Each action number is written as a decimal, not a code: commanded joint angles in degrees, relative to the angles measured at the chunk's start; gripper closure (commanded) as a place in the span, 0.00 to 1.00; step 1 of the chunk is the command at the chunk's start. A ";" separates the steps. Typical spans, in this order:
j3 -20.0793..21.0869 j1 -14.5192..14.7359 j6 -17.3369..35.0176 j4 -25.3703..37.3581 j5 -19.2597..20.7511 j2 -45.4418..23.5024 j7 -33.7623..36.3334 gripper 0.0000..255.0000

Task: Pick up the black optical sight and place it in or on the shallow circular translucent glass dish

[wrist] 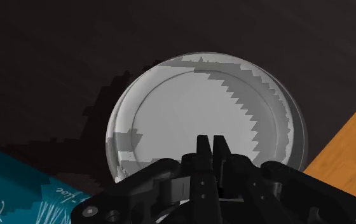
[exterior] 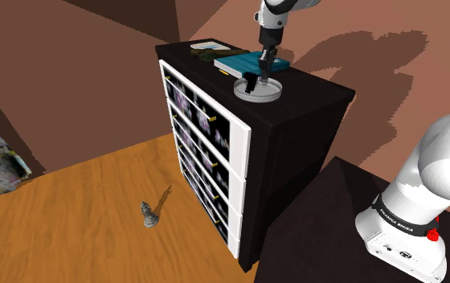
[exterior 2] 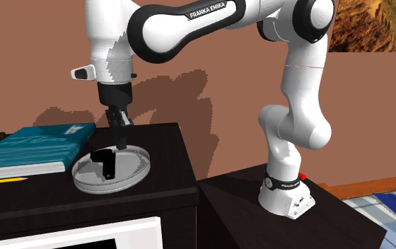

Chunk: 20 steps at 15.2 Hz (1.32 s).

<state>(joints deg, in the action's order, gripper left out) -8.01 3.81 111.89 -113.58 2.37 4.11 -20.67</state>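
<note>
The shallow round glass dish [exterior: 272, 91] [exterior 2: 134, 167] [wrist: 189, 108] sits on the black dresser top. My gripper [exterior: 264, 71] [exterior 2: 121, 143] [wrist: 211, 141] hangs straight down over it, fingers drawn together on the upper part of the black optical sight [exterior: 252, 84] [exterior 2: 105, 161] [wrist: 170, 184]. The sight's body hangs beside and below the fingertips, inside the dish's rim and low over its floor. I cannot tell whether it touches the glass. In the wrist view my gripper's dark bulk spreads around the fingers and covers the dish's near edge.
A teal book [exterior: 238, 63] [exterior 2: 34, 145] [wrist: 18, 191] lies right beside the dish, a yellow pencil [exterior 2: 6, 181] in front of it. The dresser [exterior: 304, 108] has white-framed drawers. A small grey figure [exterior: 149, 215] stands on the wood floor below.
</note>
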 commanded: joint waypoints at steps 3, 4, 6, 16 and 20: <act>0.01 0.00 1.75 -1.80 0.03 0.05 0.09 1.00; 0.01 0.00 1.75 -1.80 0.03 0.05 0.09 0.00; 0.76 0.80 -3.80 6.07 -0.77 -5.11 0.44 0.00; 1.72 1.70 -6.81 13.23 -1.85 -13.28 0.88 0.00; 1.72 1.70 -6.38 12.82 -1.86 -13.31 0.88 0.00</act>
<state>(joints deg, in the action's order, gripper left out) -6.28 5.52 105.42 -100.68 0.51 -9.20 -19.78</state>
